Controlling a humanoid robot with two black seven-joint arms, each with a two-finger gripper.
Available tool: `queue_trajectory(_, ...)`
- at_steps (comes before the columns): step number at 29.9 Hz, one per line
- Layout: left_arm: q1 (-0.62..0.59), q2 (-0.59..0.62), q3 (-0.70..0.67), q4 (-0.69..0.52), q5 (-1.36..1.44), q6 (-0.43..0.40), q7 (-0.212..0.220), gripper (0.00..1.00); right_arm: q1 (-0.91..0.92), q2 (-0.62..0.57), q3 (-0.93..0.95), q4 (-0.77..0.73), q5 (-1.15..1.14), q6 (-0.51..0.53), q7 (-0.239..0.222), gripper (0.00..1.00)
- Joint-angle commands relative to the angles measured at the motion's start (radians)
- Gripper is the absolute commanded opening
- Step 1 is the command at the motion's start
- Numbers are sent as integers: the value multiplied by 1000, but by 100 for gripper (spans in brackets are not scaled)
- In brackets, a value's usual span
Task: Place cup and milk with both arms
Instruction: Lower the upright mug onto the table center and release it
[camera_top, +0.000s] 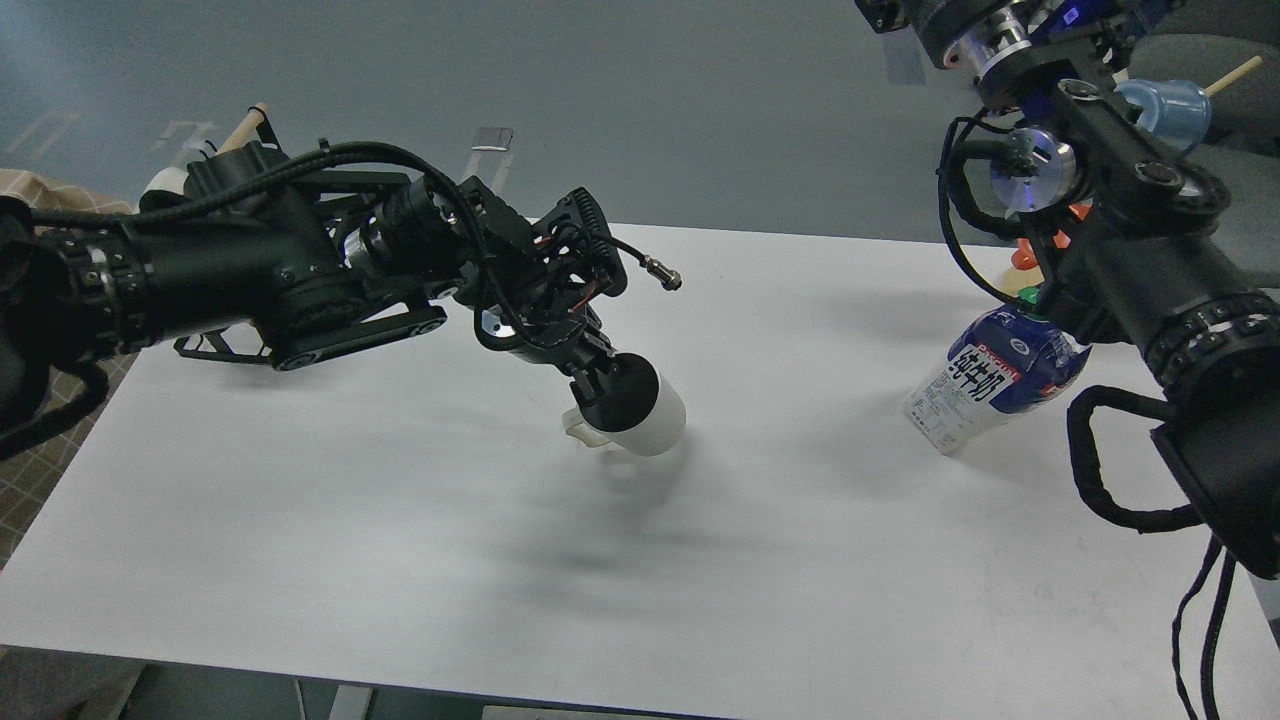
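The cup (655, 415), a ribbed cream-white mug with a dark inside, hangs tilted just above the middle of the white table (300, 520), mouth towards me and handle at the lower left. My left gripper (597, 383) is shut on its rim. The milk (985, 385), a carton with a blue top, a white lower body and a green cap (1030, 296), stands upright at the table's right side. My right arm (1120, 250) crosses over its top. The right gripper's fingers are open and empty, high above the table.
A blue cup (1160, 105) on a wooden stand and an orange thing (1030, 250) are at the back right, behind my right arm. A wooden peg (245, 125) and a white mug (165, 182) are at the back left. A checked cloth (30, 440) lies left of the table.
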Motion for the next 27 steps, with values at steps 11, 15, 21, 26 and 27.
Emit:
queue_trajectory(11,-37,-44,99,6,-13,0,-10,0,-19,0,5,3,0,0,0,100)
queue_trajectory(15,-37,-57,102,12,-14,0,-13,0,-25,0,5,3,0,0,0,100)
queue_trajectory(21,-34,-68,102,27,-14,0,-13,0,-25,0,5,4,0,0,0,100)
queue_trajectory(26,-33,-79,102,41,-18,0,-13,25,-25,0,5,4,0,0,0,100)
queue_trajectory(27,-31,-79,102,41,-18,0,-12,42,-25,0,5,3,0,0,0,100)
